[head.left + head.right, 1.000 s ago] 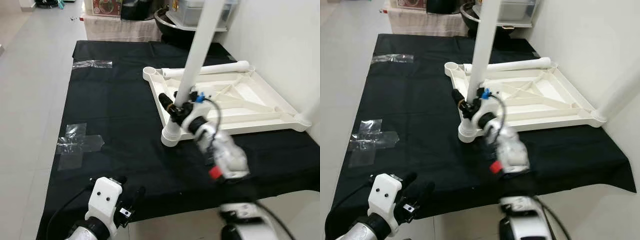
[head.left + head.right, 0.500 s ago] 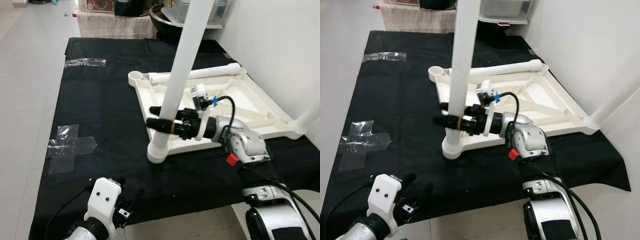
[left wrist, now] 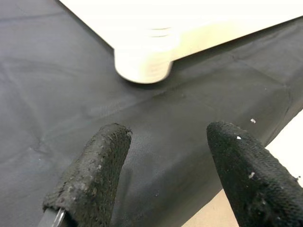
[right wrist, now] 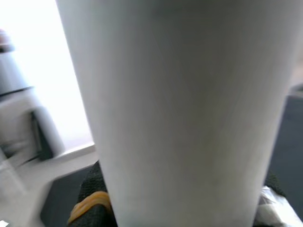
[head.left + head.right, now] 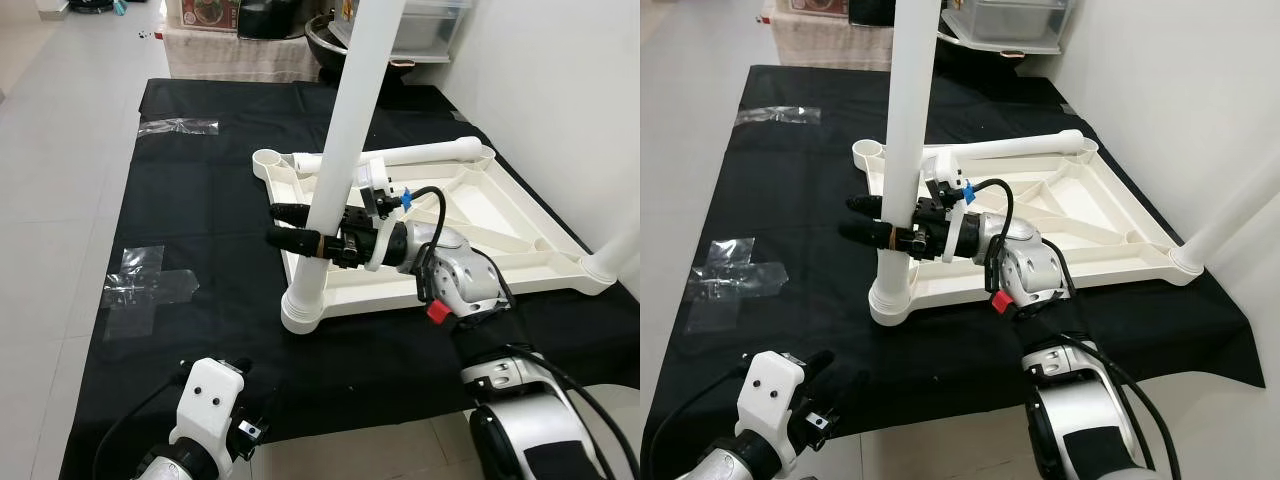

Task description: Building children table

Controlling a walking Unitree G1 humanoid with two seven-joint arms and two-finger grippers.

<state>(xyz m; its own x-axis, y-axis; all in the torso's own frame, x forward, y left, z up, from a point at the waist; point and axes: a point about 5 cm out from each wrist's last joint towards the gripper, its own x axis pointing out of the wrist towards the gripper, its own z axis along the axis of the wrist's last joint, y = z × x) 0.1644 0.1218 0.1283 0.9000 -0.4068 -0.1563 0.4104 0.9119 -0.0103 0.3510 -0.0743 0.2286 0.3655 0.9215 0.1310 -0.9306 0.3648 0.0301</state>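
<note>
Gripping the upright white table leg (image 5: 345,120) low on its shaft, the right gripper (image 5: 300,225) reaches in from the tabletop side with one black finger on each side of the tube, shut on it just above the corner socket (image 5: 302,308). That hold probably steadies the leg while it seats. In the left eye view the overturned white tabletop (image 5: 500,205) lies underside up on the black cloth (image 5: 200,200), ribs showing, so the sockets face upward for the legs. A loose leg (image 5: 410,155) lies across its far edge, and an empty socket (image 5: 267,158) sits at the far left corner. Clear tape (image 5: 145,290) marks the cloth well apart from the work.

From the right eye view, another leg (image 5: 1230,215) rises from the near right corner, so at least two are in place by my reckoning.

Looking along the left gripper (image 3: 165,156), its fingers (image 3: 92,175) are spread wide and hold nothing; it hangs at the near cloth edge, facing the socket base (image 3: 144,56).

Close against the right wrist camera, the leg shaft (image 4: 175,109) stands between the finger pads.
</note>
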